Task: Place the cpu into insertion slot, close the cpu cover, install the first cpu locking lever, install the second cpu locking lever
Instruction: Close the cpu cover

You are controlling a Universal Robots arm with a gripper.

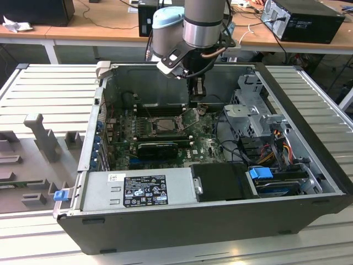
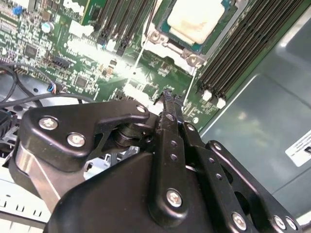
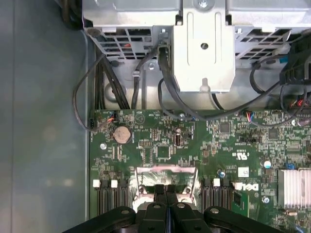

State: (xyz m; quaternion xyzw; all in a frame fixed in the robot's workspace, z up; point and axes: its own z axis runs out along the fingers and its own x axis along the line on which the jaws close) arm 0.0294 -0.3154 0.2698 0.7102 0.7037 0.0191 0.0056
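An open computer case (image 1: 309, 138) lies on a ribbed surface (image 1: 49, 83), and the robot arm reaches down into it. The gripper (image 2: 167, 97), fingers pressed together and holding nothing, hovers just above the green board, beside the insertion slot (image 1: 160, 126) on the exterior view's right. The cpu (image 2: 197, 19) lies flat in the slot, the silvery cpu cover (image 2: 221, 35) standing open beside it. The cover is not latched. It looks thin, stiff and light, best pushed at its free edge. The chip is fragile.

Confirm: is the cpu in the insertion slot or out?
In. The cpu lies flat, pale face up, inside the insertion slot.
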